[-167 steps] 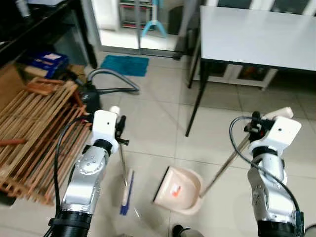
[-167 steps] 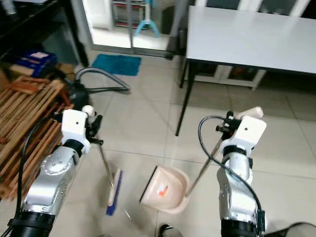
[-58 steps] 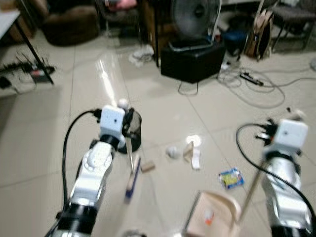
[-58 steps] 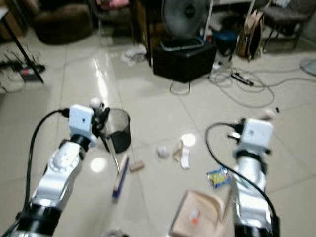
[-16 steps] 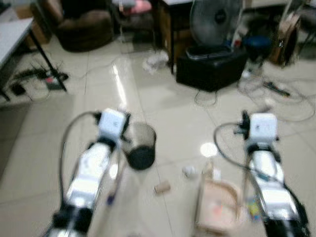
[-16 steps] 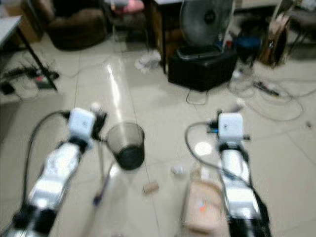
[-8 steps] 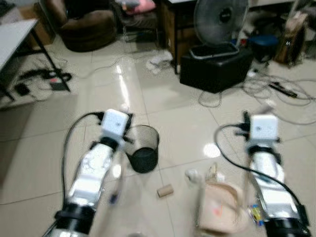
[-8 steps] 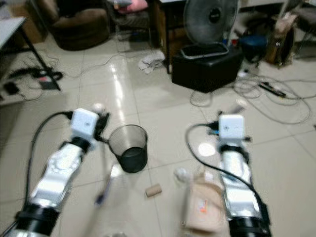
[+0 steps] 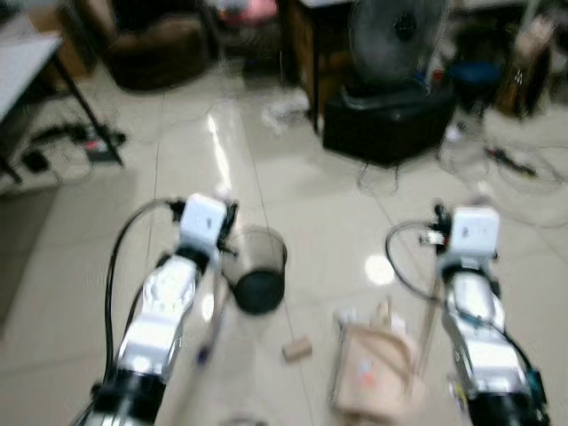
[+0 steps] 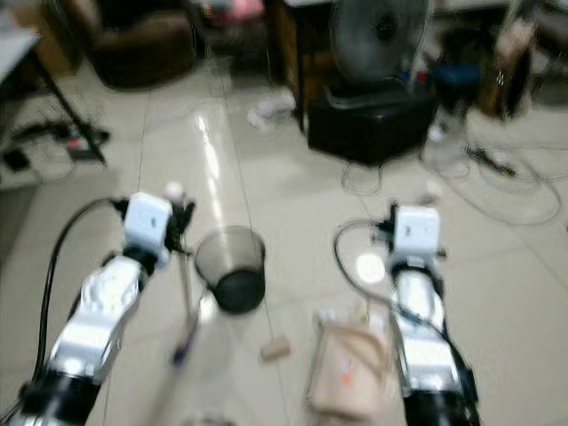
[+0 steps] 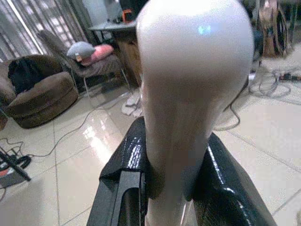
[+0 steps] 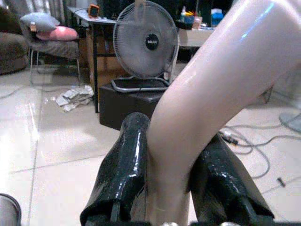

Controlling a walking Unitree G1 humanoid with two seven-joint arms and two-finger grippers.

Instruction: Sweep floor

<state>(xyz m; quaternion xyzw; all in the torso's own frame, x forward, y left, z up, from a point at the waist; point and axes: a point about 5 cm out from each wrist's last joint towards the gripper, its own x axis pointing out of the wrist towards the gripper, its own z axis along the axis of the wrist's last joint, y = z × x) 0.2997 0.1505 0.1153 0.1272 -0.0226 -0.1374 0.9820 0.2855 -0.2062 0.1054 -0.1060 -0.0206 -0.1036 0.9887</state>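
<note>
Tiled floor, fan beyond, bin ahead, left jaws clenched on broom handle, right on dustpan handle.

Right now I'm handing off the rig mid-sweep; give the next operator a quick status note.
Left hand: shut on the broom handle; broom head on the tiles beside the black wastebasket.
Right hand: shut on the dustpan handle; pink dustpan on the floor to the left of the right arm.
Done: nothing swept up can be seen in the pan; the small orange mark is the pan's own.
Left: a small brown roll between basket and pan, and pale scraps at the pan's far edge, remain to be swept in.
</note>
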